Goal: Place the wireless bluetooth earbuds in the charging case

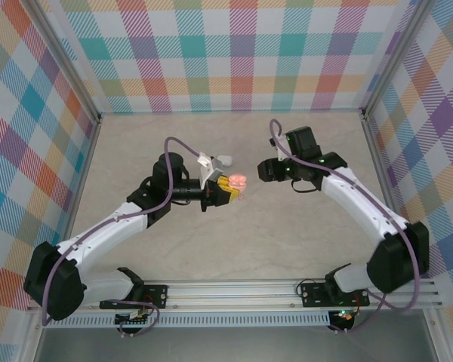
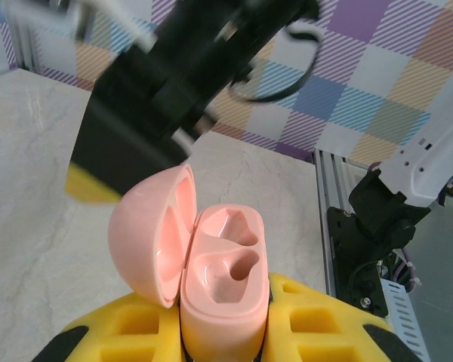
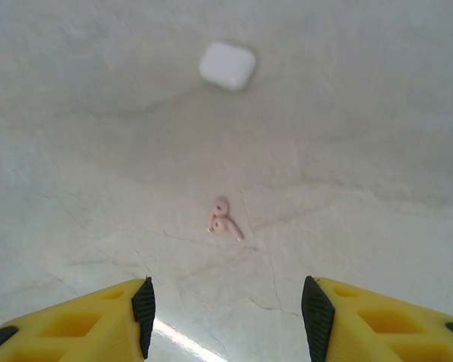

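Earbud pickup | left jaws pinch open charging case (image 2: pixel 223 279) | right jaws spread over seemingly two earbuds (image 3: pixel 223 217) mid-frame | next: lower, nip one

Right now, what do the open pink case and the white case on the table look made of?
Pink charging case: moulded plastic, satin rather than glossy, judging by its formed wells and soft, diffuse highlights. White case: probably smooth plastic with a rounded, seamless-looking shell, but too blurred to judge the gloss.
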Motion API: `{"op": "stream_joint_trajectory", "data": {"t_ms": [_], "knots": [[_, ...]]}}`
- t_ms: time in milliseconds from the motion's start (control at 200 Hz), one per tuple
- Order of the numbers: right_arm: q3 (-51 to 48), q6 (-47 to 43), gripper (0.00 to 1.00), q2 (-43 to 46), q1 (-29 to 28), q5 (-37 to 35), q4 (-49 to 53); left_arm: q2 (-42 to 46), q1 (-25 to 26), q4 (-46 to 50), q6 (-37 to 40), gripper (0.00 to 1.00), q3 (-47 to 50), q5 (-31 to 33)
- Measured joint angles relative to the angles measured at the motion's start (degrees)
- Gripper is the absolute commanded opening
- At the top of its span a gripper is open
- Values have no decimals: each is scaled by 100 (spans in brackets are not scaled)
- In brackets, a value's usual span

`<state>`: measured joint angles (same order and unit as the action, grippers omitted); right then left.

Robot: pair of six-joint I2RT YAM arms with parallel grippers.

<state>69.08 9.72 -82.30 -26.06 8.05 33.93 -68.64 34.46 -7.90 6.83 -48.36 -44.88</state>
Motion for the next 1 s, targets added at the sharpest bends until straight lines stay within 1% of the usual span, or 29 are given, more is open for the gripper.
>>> {"op": "stream_joint_trajectory", "data": {"t_ms": [205,410,690,1000], "knots": [[37,-144,52,-1246,-22,492,87,431,2,186,-2,5,234,0],[533,-557,50,-2212,-162,813,201,656,28,345,0,5,293,0],[1320,-1056,48,-3060,-323,1016,457,787,39,374,0,6,323,2],[1497,-1217,44,-3495,-474,940,704,798,39,376,0,6,323,2]]}}
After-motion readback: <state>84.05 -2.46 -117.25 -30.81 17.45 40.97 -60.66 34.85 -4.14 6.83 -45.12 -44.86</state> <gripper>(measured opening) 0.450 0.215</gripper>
